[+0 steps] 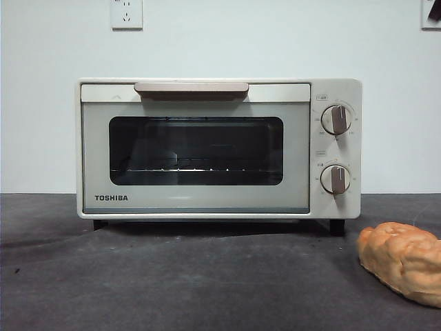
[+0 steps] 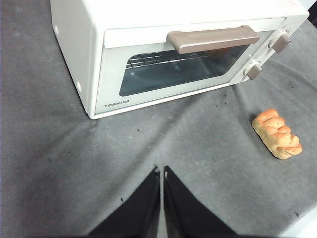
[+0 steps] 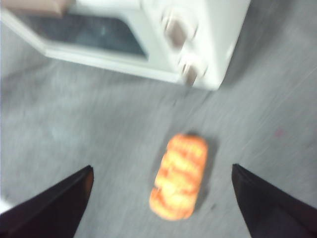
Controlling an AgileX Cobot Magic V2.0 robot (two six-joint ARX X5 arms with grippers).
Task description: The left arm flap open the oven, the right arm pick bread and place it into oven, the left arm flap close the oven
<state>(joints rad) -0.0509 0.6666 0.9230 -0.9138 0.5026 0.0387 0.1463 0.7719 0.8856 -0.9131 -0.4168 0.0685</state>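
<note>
You're at step one, w/ nothing done yet: the oven (image 1: 207, 148) sits on the dark tabletop (image 1: 172, 276) w/ its glass door fully closed, the beige bar handle (image 1: 191, 89) lying across the door's top edge and the wire rack (image 1: 186, 169) visible inside, bare. The bread (image 1: 405, 261) lies on the tabletop in front of the oven, off toward the knob side, well apart from the door and not touching the oven. Your left pincer (image 2: 162, 171) hangs above the tabletop in front of the oven, jaws clenched together w/ just a thin slit between them, grasping nothing. Your right pincer (image 3: 161, 171) hovers over the bread w/ jaws released wide, one on each side of the loaf as seen from above; that view is blurred, but the pincer sits well above the loaf. Judging from this, the bread comes first, then the door: bring the left pincer up to the handle and hook or catch it, then pull outward and down so the door flaps open. The handle is a shallow bar, so approach from above its front lip. Lower the right pincer to grasp the bread now, and keep hold of it till the door's down, since the loaf has nowhere to go yet.
</note>
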